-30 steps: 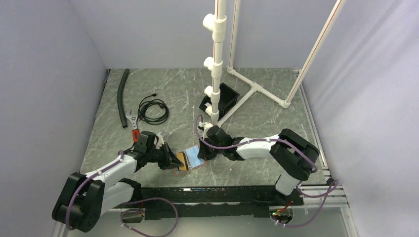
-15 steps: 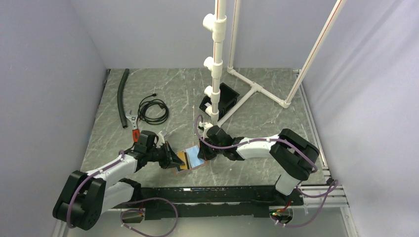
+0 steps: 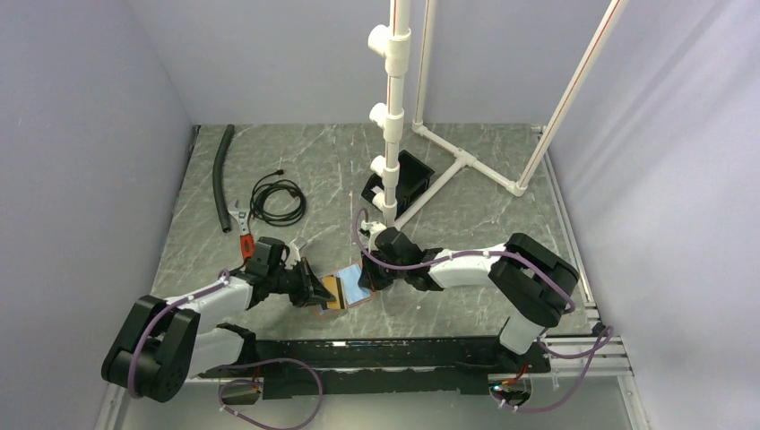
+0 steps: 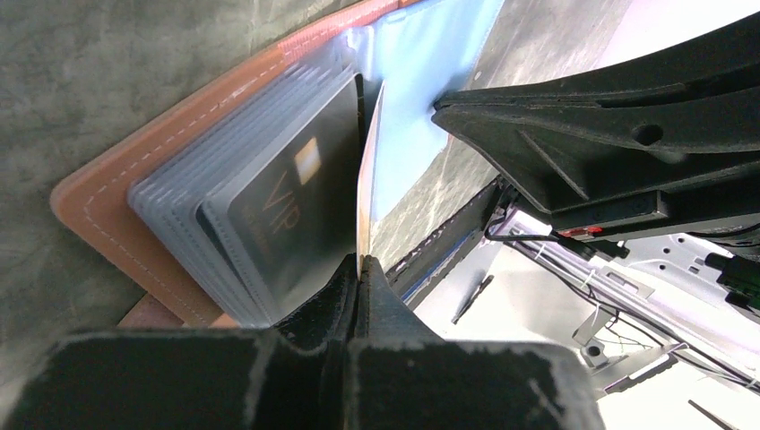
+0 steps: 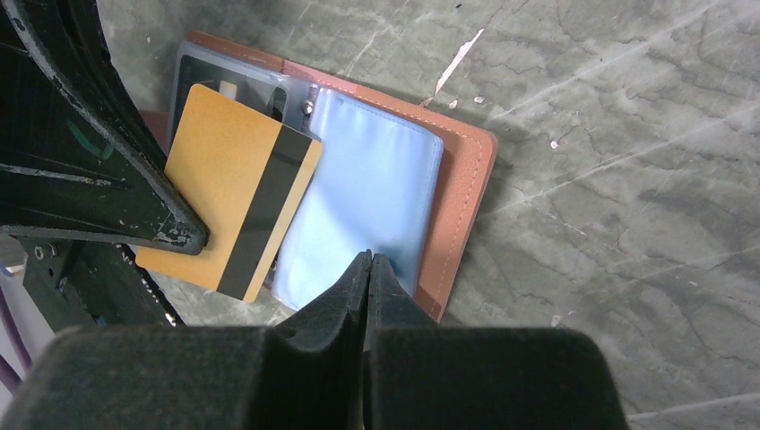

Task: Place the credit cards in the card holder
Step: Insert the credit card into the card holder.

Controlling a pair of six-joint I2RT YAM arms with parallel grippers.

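Three cards [image 5: 224,193] — one card holder [image 5: 466,206]

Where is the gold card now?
The gold card is pinched in the left claw, tilted over the left half of the wallet, near the front edge of the table in the top view.

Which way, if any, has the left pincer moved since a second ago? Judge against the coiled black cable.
Yes, slightly: the left pincer, shut on the gold striped plastic card, edged rightward, away from the coiled black cable.
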